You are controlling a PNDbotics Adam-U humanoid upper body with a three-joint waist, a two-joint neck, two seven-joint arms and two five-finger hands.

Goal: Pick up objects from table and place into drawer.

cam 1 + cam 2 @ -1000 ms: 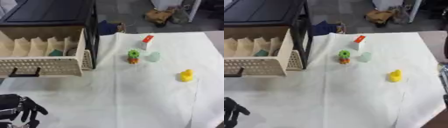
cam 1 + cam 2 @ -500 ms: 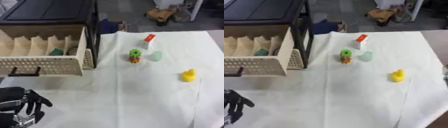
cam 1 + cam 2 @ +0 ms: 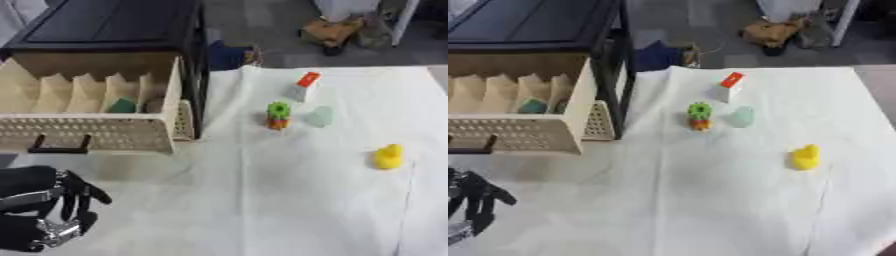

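Our left hand [image 3: 48, 212] sits low, fingers relaxed, holding nothing; right hand unseen. Reaching past the open drawer [image 3: 92, 131] risks toppling the green stacked toy [image 3: 278, 115].

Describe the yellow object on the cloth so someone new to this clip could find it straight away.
Start from the white cloth covering the table, right of the open beige drawer. Three small things cluster near the cloth's far middle; the yellow duck sits alone, nearer and further right. It is the only all-yellow thing, unlike the green and orange toy or pale green piece.
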